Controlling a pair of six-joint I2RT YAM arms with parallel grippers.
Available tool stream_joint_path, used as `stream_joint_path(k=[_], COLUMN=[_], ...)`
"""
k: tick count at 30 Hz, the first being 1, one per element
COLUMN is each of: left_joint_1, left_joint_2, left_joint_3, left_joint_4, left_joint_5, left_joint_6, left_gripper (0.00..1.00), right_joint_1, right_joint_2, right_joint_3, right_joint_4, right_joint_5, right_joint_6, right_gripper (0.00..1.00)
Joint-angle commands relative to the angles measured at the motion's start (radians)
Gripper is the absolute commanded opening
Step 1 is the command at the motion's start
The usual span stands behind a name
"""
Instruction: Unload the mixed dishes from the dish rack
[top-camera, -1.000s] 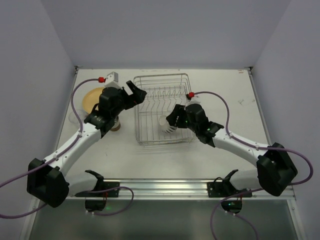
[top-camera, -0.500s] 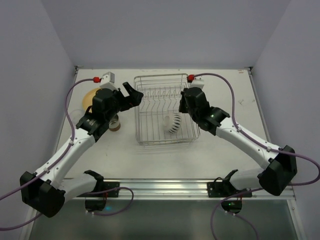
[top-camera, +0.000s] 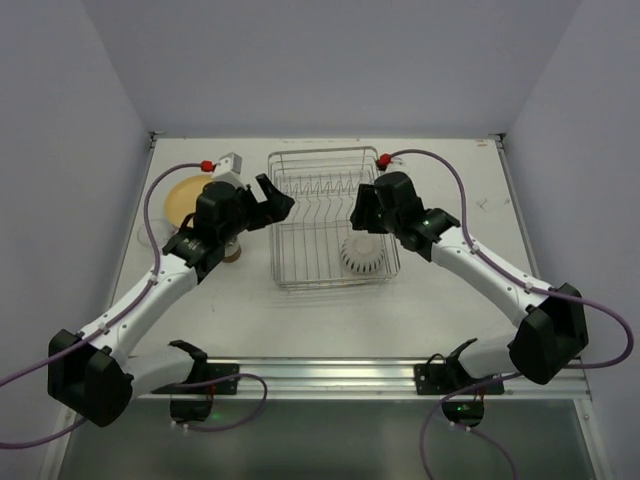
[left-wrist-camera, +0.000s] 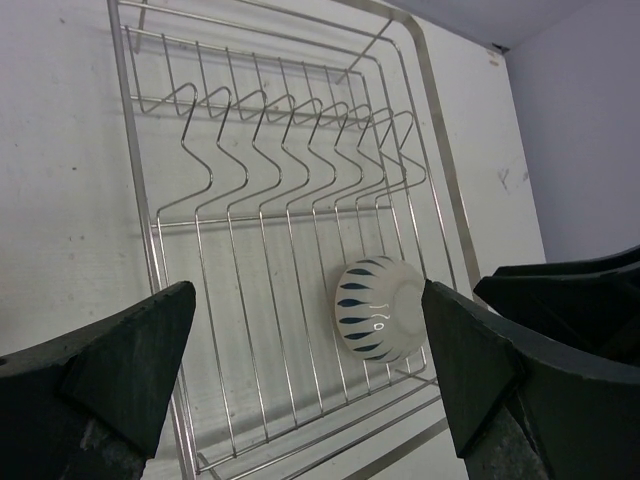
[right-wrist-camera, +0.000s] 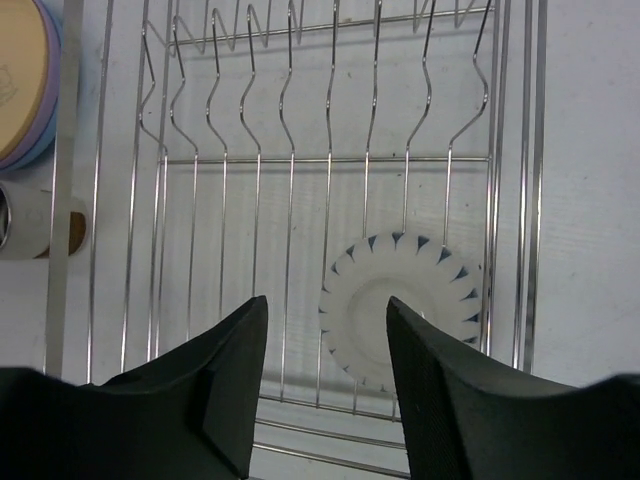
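Observation:
The silver wire dish rack (top-camera: 325, 152) stands at the table's middle. A white ribbed bowl (top-camera: 363, 255) with blue marks lies upside down in its near right corner. It also shows in the left wrist view (left-wrist-camera: 378, 310) and in the right wrist view (right-wrist-camera: 405, 310). My left gripper (top-camera: 272, 195) is open and empty above the rack's left edge (left-wrist-camera: 140, 230), its jaws wide (left-wrist-camera: 308, 290). My right gripper (top-camera: 360, 212) is open and empty above the rack's right part, just behind the bowl (right-wrist-camera: 325, 305). The rack's plate slots (right-wrist-camera: 300, 60) are bare.
A stack of plates with a yellow-orange one on top (top-camera: 183, 200) lies left of the rack, its purple rim showing in the right wrist view (right-wrist-camera: 50, 110). A brown-and-cream cup (top-camera: 231, 249) stands beside the rack's left side, also visible in the right wrist view (right-wrist-camera: 40, 225).
My right gripper was at the bowl, then drew away towards the back. The bowl tipped from its side to upside down and shifted right. The left gripper barely moved.

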Motion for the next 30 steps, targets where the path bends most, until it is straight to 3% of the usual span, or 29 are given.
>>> stream_joint_path(k=[1,4,11,16,20,30], left_joint_1=[-0.032,-0.067,-0.093,-0.096,-0.096,-0.098], left_joint_2=[0.034,0.069,0.161,0.197,0.223,0.249], left_joint_3=[-0.023,-0.03,-0.031,-0.045,-0.045,-0.06], left_joint_4=[0.079,0.109,0.199,0.236,0.25,0.279], left_joint_5=[0.049,0.047,0.072,0.079,0.083,0.093], left_joint_6=[-0.022,-0.036,-0.056,-0.063,-0.067,-0.077], left_gripper=[1.0,1.0,1.0,1.0,1.0,1.0], right_joint_1=[-0.036,-0.041,-0.041,-0.041,-0.041,-0.041], right_joint_2=[0.019,0.05,0.145,0.165,0.143,0.103], right_joint_3=[-0.018,-0.037,-0.044,-0.054,-0.078,-0.086], right_joint_4=[0.024,0.032,0.032,0.004,-0.005,-0.052], right_joint_5=[-0.191,-0.217,-0.293,-0.248,-0.204,-0.127], right_joint_6=[0.073,0.091,0.11,0.111,0.107,0.09], right_gripper=[0.55,0.61,0.56,0.57,0.64,0.65])
